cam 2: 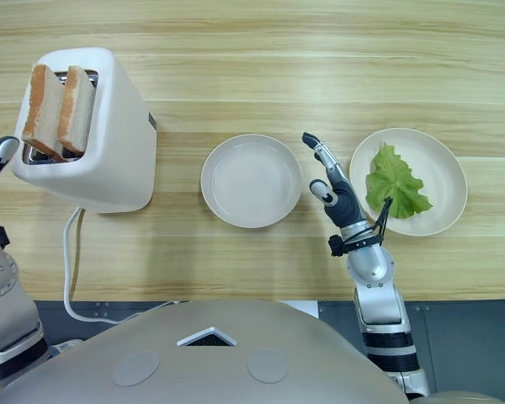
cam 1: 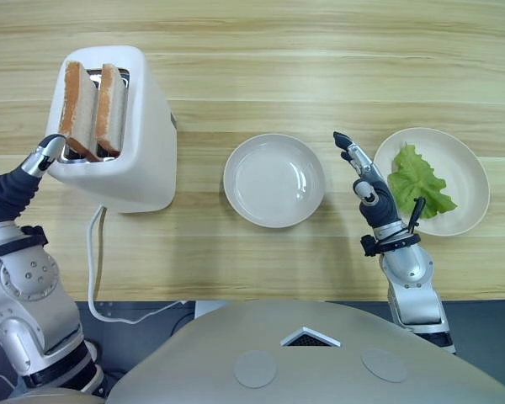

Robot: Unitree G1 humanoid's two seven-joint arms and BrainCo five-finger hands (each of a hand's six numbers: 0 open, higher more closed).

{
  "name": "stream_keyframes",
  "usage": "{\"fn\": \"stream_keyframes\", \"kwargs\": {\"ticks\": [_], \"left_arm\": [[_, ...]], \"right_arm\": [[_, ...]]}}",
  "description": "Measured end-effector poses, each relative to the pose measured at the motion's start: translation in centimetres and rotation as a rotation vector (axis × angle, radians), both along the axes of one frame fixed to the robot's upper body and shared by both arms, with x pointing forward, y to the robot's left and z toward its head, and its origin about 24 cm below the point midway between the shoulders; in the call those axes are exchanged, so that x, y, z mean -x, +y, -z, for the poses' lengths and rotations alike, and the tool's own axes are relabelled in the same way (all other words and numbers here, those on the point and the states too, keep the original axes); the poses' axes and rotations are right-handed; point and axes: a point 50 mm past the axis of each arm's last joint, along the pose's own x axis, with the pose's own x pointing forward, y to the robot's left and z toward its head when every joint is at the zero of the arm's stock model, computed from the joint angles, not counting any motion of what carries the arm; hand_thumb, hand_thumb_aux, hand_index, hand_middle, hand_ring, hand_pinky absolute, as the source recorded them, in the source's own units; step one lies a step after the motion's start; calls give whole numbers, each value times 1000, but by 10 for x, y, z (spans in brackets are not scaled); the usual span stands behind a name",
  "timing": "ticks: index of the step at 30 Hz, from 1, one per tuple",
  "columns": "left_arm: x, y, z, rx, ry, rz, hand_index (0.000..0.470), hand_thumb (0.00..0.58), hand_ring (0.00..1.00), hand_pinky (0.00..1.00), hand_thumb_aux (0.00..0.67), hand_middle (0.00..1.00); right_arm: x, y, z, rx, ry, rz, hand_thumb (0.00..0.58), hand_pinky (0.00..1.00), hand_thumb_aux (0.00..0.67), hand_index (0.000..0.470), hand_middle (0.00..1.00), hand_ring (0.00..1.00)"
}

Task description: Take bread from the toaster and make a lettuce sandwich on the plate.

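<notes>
A white toaster (cam 1: 130, 139) stands at the left of the wooden table with two slices of bread (cam 1: 93, 109) sticking up out of its slots. My left hand (cam 1: 44, 156) is at the toaster's left side, close to the bread; its grip is hidden. In the middle sits an empty white plate (cam 1: 273, 179). A second white plate (cam 1: 467, 181) at the right holds a green lettuce leaf (cam 1: 417, 178). My right hand (cam 1: 366, 181) stands between the two plates, fingers stretched out and holding nothing, just left of the lettuce.
The toaster's white cord (cam 1: 94, 269) runs down from its base and over the table's front edge. Bare wood lies behind the plates and toaster.
</notes>
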Motion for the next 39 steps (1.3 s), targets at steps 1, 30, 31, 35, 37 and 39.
{"fn": "stream_keyframes", "kwargs": {"ticks": [1,30,31,35,37,39], "left_arm": [[-4,-1,1,-5,6,5,15,36,0,0,21,0],[-15,-15,22,-16,133,-19,29,71,0,0,42,0],[-14,-15,22,-14,147,-20,0,0,0,0,0,0],[-10,-14,29,-29,230,-38,247,449,0,0,352,0],[-10,-15,27,-49,241,-28,470,580,0,0,670,0],[-12,-15,23,-78,231,-23,470,580,0,0,670,0]], "right_arm": [[0,-1,0,1,-3,4,0,0,0,0,0,0],[0,-15,-2,26,-16,54,0,0,0,0,0,0],[0,-15,-2,26,-16,54,0,0,0,0,0,0],[0,-14,-2,24,-16,55,0,0,0,0,0,0],[-1,-14,-3,23,-19,54,0,0,0,0,0,0],[-1,-15,-3,23,-20,55,0,0,0,0,0,0]]}}
